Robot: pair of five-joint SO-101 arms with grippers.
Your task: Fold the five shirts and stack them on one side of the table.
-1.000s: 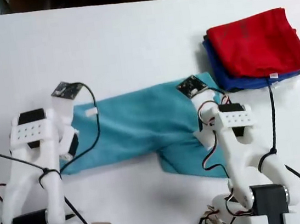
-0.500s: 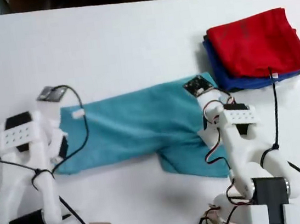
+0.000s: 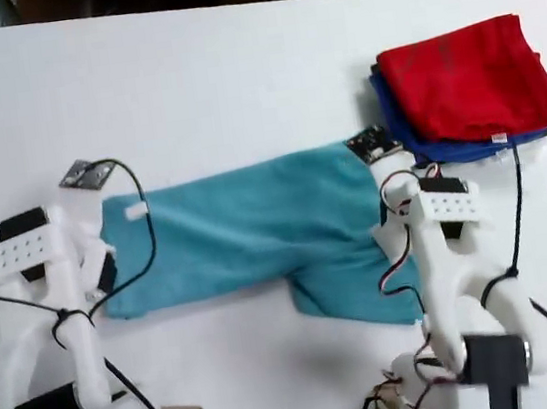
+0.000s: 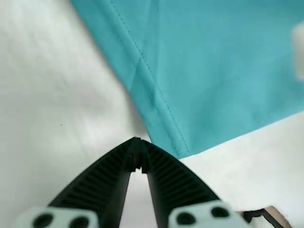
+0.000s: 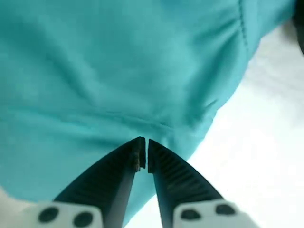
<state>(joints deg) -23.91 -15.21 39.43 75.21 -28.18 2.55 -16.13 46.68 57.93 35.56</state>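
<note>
Teal shirt [image 3: 256, 227]: laid flat across the middle of the table [image 3: 237, 78], one sleeve turned toward the arms. Its left end is drawn farther left than a second ago.
Left gripper [image 4: 137, 153]: tips pressed together on the hem at the shirt's corner. It has been carried leftward with its arm.
Right gripper [image 5: 142, 154]: tips nipped on a fold of the teal cloth. It has been shifted slightly right, toward the stack.
Red shirt [image 3: 469, 78]: folded and set upon the folded blue shirt [image 3: 412, 146] at the far right. Unmoved.

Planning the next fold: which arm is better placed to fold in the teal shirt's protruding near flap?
Likely right: right gripper sits over the teal shirt beside that flap; left gripper is at its far corner.
</note>
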